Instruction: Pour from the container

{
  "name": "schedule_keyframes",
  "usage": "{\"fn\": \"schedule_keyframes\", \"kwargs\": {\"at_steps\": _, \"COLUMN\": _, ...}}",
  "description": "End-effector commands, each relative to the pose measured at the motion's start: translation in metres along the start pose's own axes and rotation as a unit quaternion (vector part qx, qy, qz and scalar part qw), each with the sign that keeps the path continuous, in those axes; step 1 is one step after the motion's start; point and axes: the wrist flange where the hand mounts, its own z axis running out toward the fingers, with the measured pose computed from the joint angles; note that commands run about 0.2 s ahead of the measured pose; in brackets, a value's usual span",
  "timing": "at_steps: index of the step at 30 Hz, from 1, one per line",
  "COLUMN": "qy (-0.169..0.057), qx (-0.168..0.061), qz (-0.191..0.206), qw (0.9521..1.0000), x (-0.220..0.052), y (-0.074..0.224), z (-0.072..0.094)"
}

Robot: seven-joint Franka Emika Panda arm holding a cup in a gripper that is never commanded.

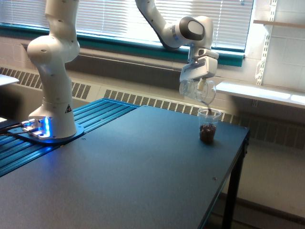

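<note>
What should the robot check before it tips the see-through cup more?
1. Grip: the gripper is shut on the clear rounded plastic tumbler: ok.
2. Aim: the tumbler's lip sits above the narrow clear cup: ok.
3. Stream: brown bits fall into the cup, none seen on the dark table: ok.
4. Room left: the cup looks under half full: ok.
5. Cup upright on the table: ok.
6. How much remains in the tumbler: cannot tell.
</note>
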Motion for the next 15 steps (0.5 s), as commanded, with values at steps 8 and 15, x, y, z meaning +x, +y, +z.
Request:
{"fn": "schedule_keyframes", "kwargs": {"at_steps": 8, "qy": -0.006, "qx": -0.004, "qz": -0.026, "qw": 0.9996, "x": 0.0029, "y": -0.0008, "z": -0.0055}}
{"fn": "schedule_keyframes", "kwargs": {"at_steps": 15, "qy": -0.008, "qx": 0.003, "qz": -0.027, "qw": 0.9996, "x": 0.0037, "y": -0.0013, "z": -0.0045}}
